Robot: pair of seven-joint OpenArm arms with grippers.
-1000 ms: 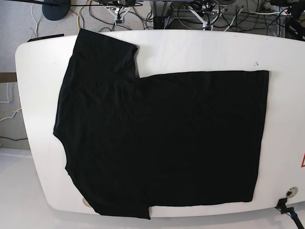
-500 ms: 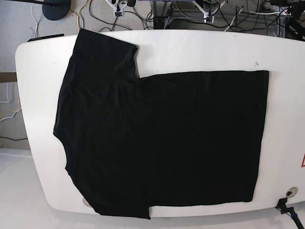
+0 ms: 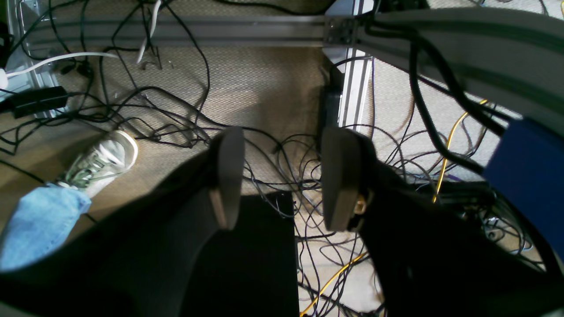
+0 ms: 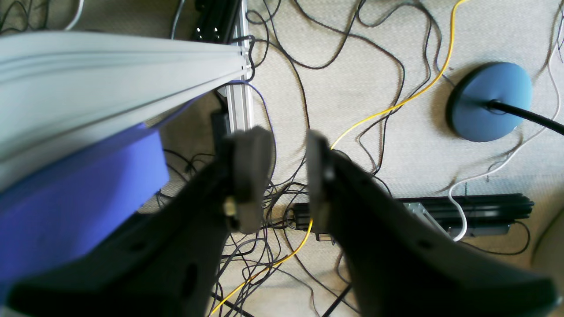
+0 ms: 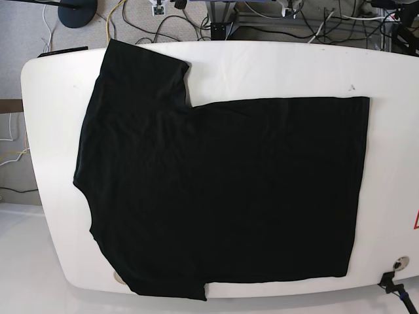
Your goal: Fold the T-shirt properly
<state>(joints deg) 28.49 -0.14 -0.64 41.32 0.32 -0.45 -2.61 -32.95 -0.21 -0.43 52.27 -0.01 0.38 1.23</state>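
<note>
A black T-shirt (image 5: pixel 222 190) lies spread flat on a white bench (image 5: pixel 275 72), plain side up, covering most of the surface. Its collar end points to the left of the base view, with one sleeve reaching the far edge and the other hanging slightly over the near edge; the straight hem lies toward the right. Only the tips of both arms appear in the base view, at its top edge. The left wrist view shows the left gripper (image 3: pixel 282 180) with its fingers (image 3: pixel 227 176) apart and nothing between them, above a carpeted floor (image 3: pixel 264 88) strewn with black cables (image 3: pixel 176 127); a sneaker (image 3: pixel 103 160) and a blue trouser leg sit at the left edge. The right wrist view shows the right gripper (image 4: pixel 284 176), fingers (image 4: pixel 251 176) also parted and empty, over the carpet, a yellow cable (image 4: pixel 396 103) and a round blue stand base (image 4: pixel 489 101).
</note>
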